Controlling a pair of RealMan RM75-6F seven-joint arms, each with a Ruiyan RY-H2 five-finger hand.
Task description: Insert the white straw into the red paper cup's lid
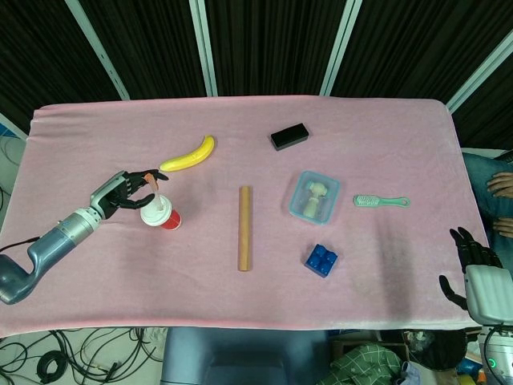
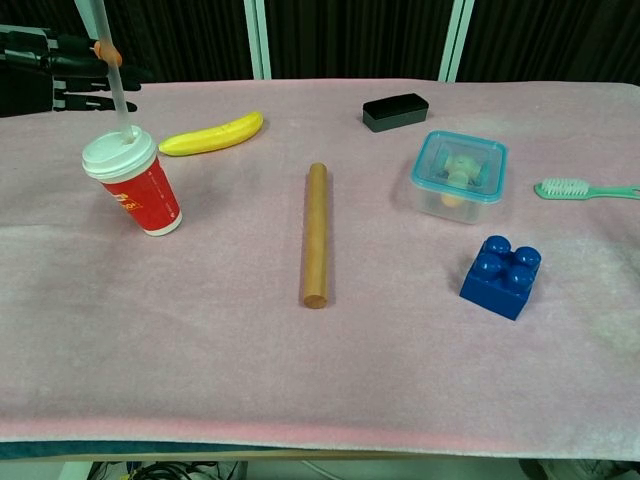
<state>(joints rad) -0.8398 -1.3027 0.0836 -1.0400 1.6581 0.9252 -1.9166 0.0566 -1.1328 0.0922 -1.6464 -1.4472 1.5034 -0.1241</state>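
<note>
We see a matt, fuzzy pink cloth [image 2: 330,390] over the counter. The red paper cup [image 2: 140,195] wears a smooth white plastic lid [image 2: 118,155]. At centre lies a matt wooden rod [image 2: 315,235]; right of it, a clear glossy plastic box [image 2: 458,175] and a shiny blue plastic brick [image 2: 500,275].

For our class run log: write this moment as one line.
left hand: pinches white straw | straw tip: in red paper cup lid | cup: tilted | right hand: open, idle
</note>
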